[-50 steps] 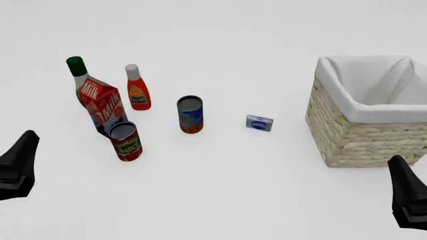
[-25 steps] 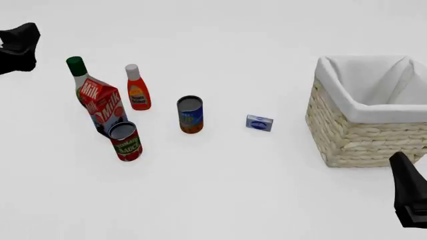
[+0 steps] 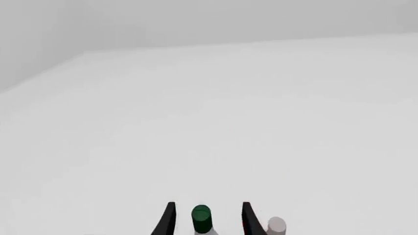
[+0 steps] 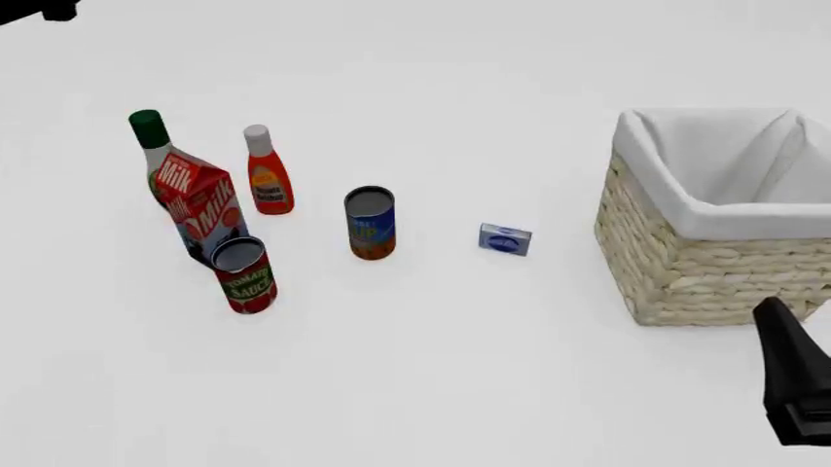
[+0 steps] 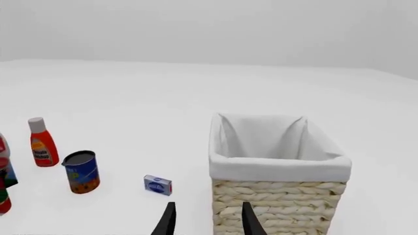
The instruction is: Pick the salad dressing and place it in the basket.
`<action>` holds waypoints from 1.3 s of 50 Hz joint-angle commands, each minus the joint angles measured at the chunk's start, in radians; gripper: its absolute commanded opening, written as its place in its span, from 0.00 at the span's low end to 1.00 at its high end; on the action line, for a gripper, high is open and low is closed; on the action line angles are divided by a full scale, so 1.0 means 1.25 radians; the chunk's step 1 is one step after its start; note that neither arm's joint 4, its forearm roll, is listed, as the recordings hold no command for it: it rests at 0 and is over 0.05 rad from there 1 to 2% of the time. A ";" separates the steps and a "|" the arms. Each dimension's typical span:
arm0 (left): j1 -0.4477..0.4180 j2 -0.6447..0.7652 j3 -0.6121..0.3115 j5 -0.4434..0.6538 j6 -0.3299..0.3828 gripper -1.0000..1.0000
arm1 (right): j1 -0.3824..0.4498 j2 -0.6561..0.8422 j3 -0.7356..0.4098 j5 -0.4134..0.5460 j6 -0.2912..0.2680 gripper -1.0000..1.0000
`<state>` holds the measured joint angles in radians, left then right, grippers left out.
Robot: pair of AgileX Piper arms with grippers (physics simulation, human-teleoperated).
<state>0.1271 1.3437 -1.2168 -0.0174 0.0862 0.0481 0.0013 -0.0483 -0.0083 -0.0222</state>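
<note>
The salad dressing [image 4: 151,136] stands upright at the far left, its dark green cap showing above the milk carton in front of it. In the left wrist view the green cap [image 3: 201,218] appears between the spread fingers of my left gripper [image 3: 207,204], which is open and holds nothing. In the front view that left gripper [image 4: 33,8] is only a dark scrap at the top left corner, apart from the bottle. The wicker basket [image 4: 702,268] with its white lining stands at the right. My right gripper [image 4: 789,375] is open and empty, just in front of the basket [image 5: 281,203].
A milk carton [image 4: 201,204], a red bottle with a white cap [image 4: 268,177] and a tomato sauce can [image 4: 244,275] crowd around the salad dressing. A blue-orange can [image 4: 370,224] and a small blue box [image 4: 505,238] stand mid-table.
My left gripper has travelled from the lower left edge of the front view to its top left corner and is almost out of frame. The right gripper has barely moved.
</note>
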 commanded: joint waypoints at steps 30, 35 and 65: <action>0.040 0.404 -0.337 0.106 -0.085 1.00 | 0.024 -0.001 0.026 -0.018 0.014 1.00; 0.048 0.427 -0.344 0.108 -0.087 1.00 | 0.025 -0.001 0.026 -0.018 0.013 1.00; 0.037 0.503 -0.300 0.073 -0.097 1.00 | 0.032 -0.001 0.015 -0.009 0.016 1.00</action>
<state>0.1843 1.9427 -1.6062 0.0850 -0.0235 0.0836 0.0006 -0.0279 -0.0204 -0.0045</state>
